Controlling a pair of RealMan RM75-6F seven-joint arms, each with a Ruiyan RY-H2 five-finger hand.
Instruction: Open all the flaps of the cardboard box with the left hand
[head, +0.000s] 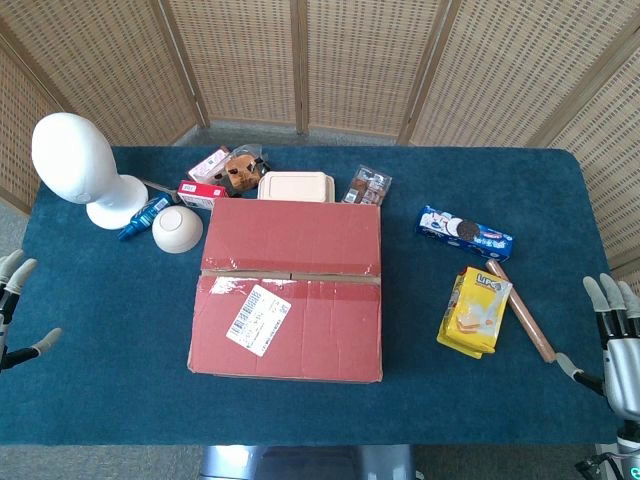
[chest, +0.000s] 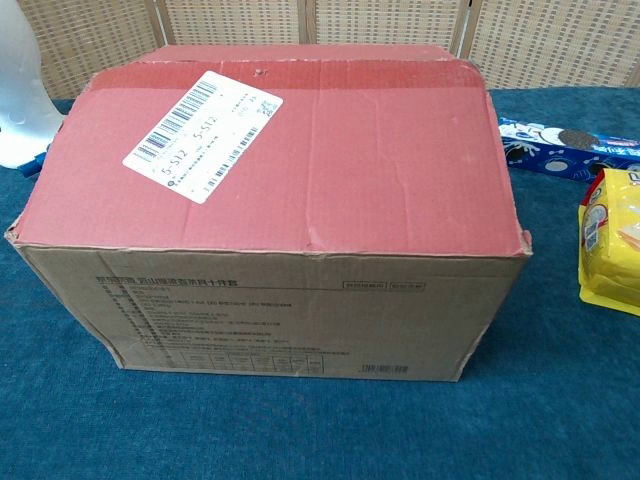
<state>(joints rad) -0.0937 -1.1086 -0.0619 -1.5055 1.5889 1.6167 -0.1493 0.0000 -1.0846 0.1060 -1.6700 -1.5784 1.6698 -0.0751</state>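
while its red top flaps slope up to a ridge, closed along a taped middle seam, the large brown cardboard box (head: 290, 290) sits near the middle of the blue-carpeted bench (head: 120, 330), a white shipping label (head: 258, 320) stuck on the front flap. the left hand (head: 12, 310) hovers at the bench's left edge, fingers spread and holding nothing, well apart from the box. the right hand (head: 615, 340) hovers at the right edge, fingers likewise spread and empty. behind the box, toward the far edge, lie a cream lidded food container (head: 296, 186) and a white bowl (head: 177, 229) beside a white mannequin head (head: 85, 165). to the box's right lie a blue cookie packet (head: 464, 232), a yellow snack bag (head: 476, 312) and a wooden rolling pin (head: 520, 310).
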